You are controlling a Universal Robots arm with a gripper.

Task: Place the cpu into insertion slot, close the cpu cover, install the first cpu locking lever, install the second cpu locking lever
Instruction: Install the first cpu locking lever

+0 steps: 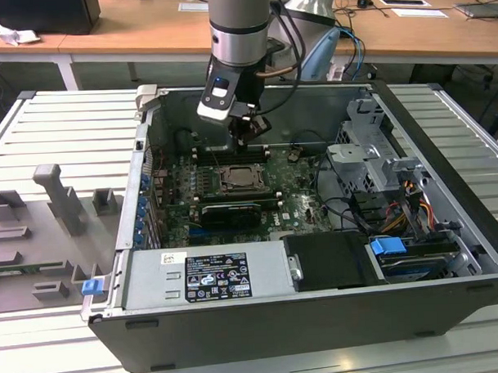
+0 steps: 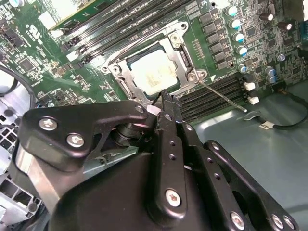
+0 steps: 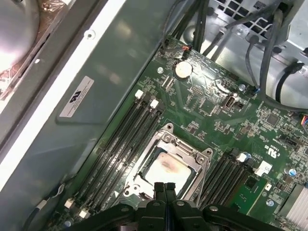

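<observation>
I find the gripper (image 1: pixel 246 136) hanging inside the open computer case (image 1: pixel 447 229), over the far edge of the insertion slot (image 1: pixel 245 180). In both wrist views its fingers (image 3: pixel 159 191) are pressed together with nothing between them. I judge that closed tips suit pushing on thin metal rather than grasping.

The cpu (image 2: pixel 153 72) lies flat in the slot, pale top upward. The cpu cover (image 2: pixel 125 76) appears to lie down around it as a frame. A thin locking lever (image 2: pixel 224 96) juts from one socket corner across the memory slots (image 2: pixel 211 103); I judge it unlatched. The gripper tips sit just beside the cover's edge, but I cannot tell if they touch it.

The case also holds:
- the green board (image 3: pixel 211 110);
- a grey power supply (image 1: pixel 207 274) at the near wall;
- a drive cage (image 1: pixel 363 162) on the exterior view's right.

The case rests on a ribbed worktop (image 1: pixel 50 120).
</observation>
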